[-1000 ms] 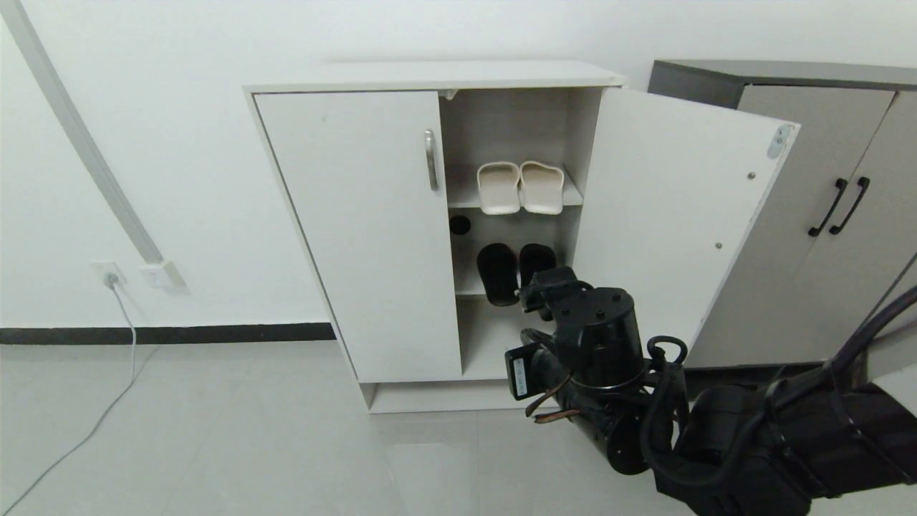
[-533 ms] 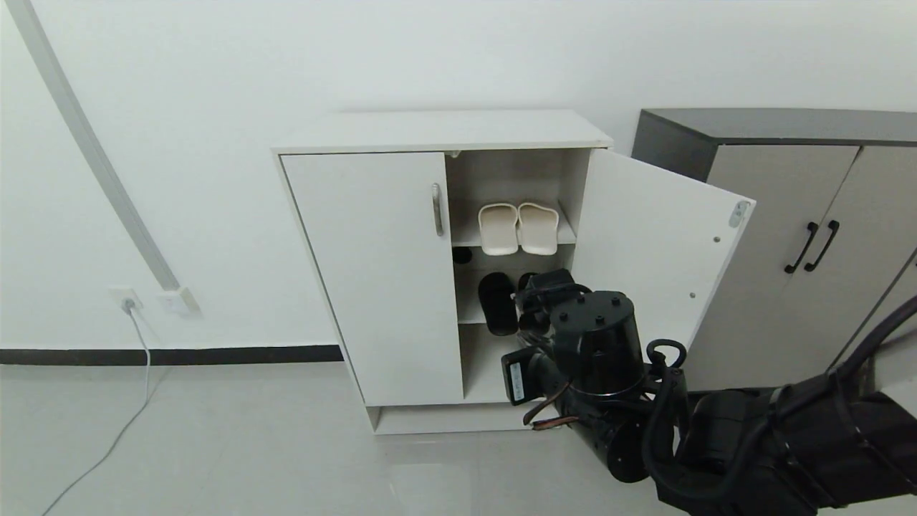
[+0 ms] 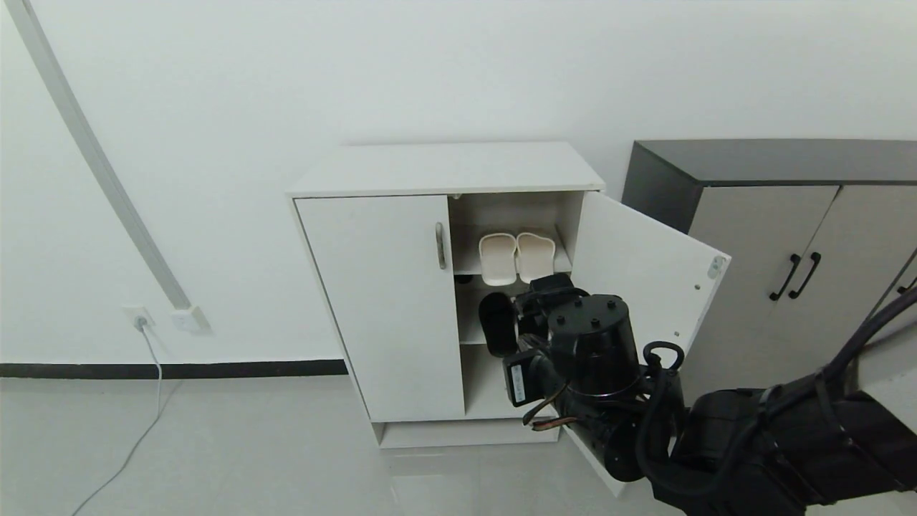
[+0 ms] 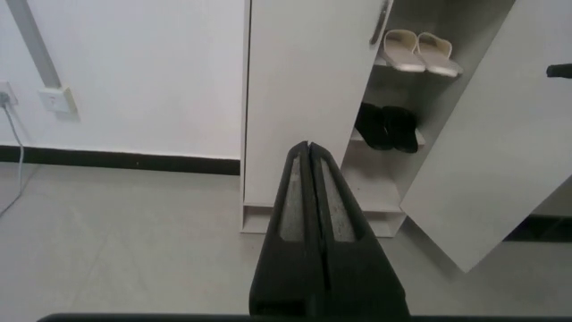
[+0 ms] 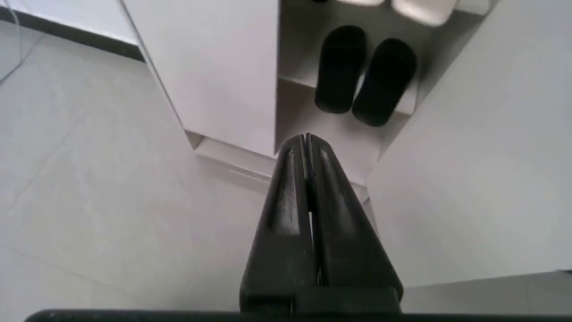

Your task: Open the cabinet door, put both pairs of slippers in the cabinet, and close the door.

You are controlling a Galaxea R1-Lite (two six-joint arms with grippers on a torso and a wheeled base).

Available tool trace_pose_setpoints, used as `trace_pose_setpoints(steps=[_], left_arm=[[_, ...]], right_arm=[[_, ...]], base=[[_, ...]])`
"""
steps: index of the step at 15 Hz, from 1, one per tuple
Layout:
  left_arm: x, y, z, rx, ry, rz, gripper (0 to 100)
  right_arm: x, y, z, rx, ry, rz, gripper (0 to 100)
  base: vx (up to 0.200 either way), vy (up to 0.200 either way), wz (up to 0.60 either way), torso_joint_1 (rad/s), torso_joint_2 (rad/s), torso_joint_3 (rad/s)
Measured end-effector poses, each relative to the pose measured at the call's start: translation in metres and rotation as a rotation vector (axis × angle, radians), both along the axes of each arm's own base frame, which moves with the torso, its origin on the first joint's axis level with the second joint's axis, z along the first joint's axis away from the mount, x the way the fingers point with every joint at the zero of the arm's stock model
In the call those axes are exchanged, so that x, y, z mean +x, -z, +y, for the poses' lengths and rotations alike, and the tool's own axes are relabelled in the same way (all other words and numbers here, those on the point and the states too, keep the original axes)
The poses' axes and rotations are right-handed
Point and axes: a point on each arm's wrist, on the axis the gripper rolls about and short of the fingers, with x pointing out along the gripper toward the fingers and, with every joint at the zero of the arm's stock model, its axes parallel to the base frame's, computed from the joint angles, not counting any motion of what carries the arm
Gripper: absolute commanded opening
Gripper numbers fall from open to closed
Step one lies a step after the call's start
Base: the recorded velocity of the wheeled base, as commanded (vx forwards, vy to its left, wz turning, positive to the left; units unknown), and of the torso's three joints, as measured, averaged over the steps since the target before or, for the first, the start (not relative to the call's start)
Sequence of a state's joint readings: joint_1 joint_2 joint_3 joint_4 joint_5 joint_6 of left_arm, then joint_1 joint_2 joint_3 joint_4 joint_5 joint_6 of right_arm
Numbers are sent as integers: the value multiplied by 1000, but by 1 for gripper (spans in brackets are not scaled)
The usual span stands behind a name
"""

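Observation:
The white cabinet (image 3: 444, 168) has its left door (image 3: 380, 301) closed and its right door (image 3: 637, 272) swung open. White slippers (image 3: 516, 256) sit side by side on the upper shelf, and black slippers (image 3: 497, 322) on the shelf below. My right arm reaches out in front of the open half, its wrist covering part of the black pair. The right gripper (image 5: 307, 143) is shut and empty, pointing at the black slippers (image 5: 365, 79) from a short way off. My left gripper (image 4: 308, 148) is shut and empty, farther back over the floor, facing the cabinet with both pairs (image 4: 418, 51) (image 4: 386, 127) in sight.
A grey cabinet (image 3: 788, 251) with black handles stands just right of the open door. A wall socket with a cable (image 3: 140, 319) is at the left. Bare tiled floor (image 3: 215, 459) lies in front of the cabinet.
The whole head picture has shifted: the cabinet now looks smaller and lower, so the camera has risen. The slippers stay on their shelves and the door stays open.

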State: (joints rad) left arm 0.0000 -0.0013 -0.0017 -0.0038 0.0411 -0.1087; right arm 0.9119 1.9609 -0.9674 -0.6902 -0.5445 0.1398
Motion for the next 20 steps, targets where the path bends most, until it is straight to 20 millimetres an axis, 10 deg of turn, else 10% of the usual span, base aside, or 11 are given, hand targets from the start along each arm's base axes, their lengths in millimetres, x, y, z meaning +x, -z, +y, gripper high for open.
trace_pose_setpoints(steps=[20], left_arm=[[0, 0, 0, 2, 3, 0, 0]], right_arm=[[-2, 10, -10, -39, -2, -41, 0]], base=[[0, 0, 0, 183, -430, -247]])
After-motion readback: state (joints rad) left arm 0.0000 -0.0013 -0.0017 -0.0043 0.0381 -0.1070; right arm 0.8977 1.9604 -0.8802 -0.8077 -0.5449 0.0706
